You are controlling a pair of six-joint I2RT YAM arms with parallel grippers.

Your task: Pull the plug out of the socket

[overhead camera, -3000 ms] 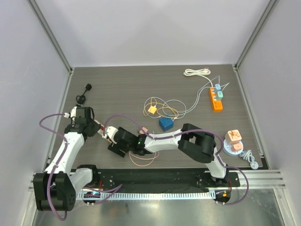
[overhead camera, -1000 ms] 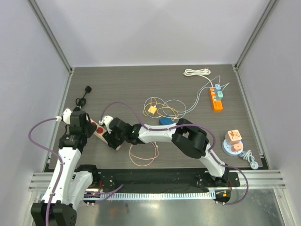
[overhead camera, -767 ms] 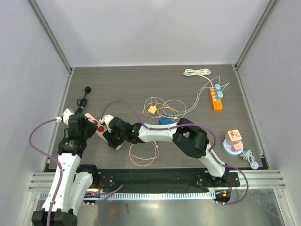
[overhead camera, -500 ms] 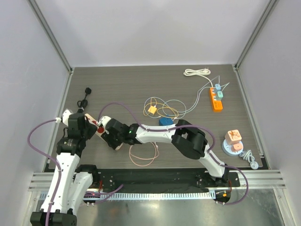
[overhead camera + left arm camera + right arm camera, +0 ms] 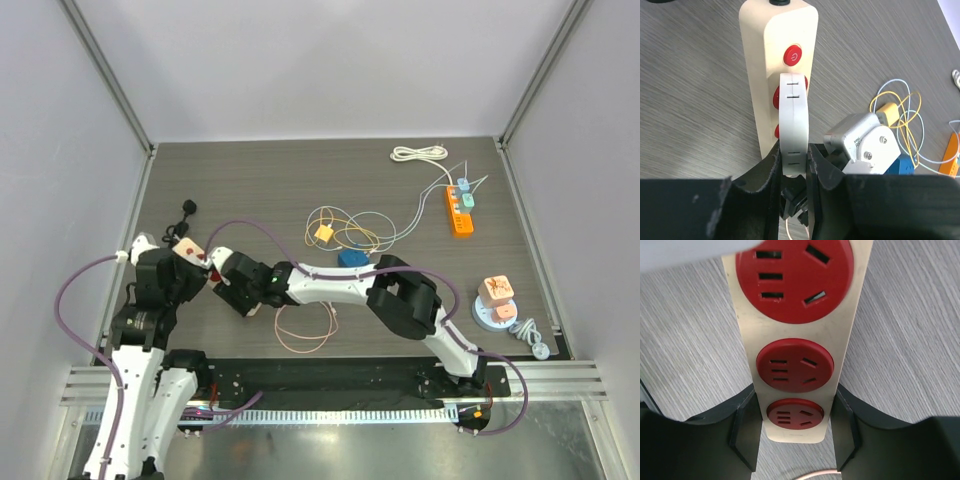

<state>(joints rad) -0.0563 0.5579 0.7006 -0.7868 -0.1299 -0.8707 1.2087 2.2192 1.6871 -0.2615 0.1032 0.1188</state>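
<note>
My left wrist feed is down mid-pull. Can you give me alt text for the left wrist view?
The left gripper is shut on a white plug, held over the red sockets of a cream power strip on the grey wood-grain table. The strip's red power button shows just beyond the plug; looped yellow cables lie to the right.
</note>
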